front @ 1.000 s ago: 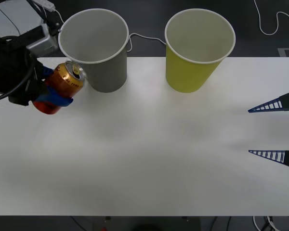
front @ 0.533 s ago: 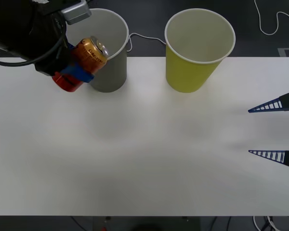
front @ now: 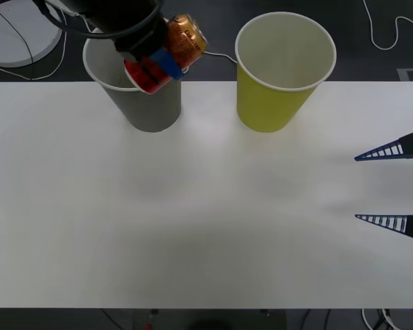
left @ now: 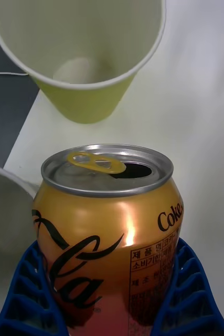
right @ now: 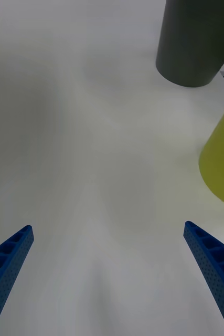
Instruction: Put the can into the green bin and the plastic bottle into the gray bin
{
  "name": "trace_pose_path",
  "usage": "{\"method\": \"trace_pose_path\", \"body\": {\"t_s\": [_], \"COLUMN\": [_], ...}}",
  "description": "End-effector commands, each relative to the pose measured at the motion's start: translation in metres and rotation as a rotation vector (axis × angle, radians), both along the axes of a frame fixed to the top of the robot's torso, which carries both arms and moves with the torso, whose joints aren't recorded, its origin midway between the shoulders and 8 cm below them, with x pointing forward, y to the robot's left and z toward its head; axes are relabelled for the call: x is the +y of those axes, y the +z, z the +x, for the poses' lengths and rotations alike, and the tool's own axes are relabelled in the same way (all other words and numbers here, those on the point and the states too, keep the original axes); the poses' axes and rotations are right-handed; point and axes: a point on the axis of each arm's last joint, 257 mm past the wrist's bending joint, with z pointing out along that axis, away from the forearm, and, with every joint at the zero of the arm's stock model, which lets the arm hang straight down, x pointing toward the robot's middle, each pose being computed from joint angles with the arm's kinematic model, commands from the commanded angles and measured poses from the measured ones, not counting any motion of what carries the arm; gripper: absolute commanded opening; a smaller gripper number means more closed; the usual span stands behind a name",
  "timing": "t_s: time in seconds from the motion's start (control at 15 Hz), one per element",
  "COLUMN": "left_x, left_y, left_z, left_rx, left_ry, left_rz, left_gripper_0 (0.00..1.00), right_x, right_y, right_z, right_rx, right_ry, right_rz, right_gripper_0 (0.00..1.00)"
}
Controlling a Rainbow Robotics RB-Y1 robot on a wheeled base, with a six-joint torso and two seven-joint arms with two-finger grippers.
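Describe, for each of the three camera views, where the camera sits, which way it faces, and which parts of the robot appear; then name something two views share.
Front view: above the arms, facing forward and down at the table; left gripper holds the can above the gray bin, right gripper open at the right edge.
Right wrist view: facing across the table past its open blue fingers.
Left wrist view: facing over the gripped can into the green bin.
Shared: all three show both bins.
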Motion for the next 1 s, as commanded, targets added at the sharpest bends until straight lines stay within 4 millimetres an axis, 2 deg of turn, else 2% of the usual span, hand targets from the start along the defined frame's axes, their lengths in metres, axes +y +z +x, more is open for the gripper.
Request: {"method": "trace_pose_path", "body": {"t_s": [0.07, 0.47, 1.0], "left_x": [-0.031, -0.112, -0.181], "left_y": [0.007, 0.025, 0.036], "left_z": [0.017, 0.047, 0.089], "left_rx": [-0.012, -0.053, -0.161], "left_ry": [0.006, 0.012, 0.091], "left_rz": [0.003, -0.026, -0.057], "left_gripper_0": [0.0, 0.0, 0.0], "right_x": [0.0, 0.0, 0.0], "right_y": [0.0, 0.0, 0.0], "right_z": [0.0, 0.0, 0.0], "right_rx": [0.0, 0.0, 0.0], "right_ry": [0.0, 0.0, 0.0], "right_rz": [0.0, 0.0, 0.0], "right_gripper_0": [1.0, 1.0, 1.0]}}
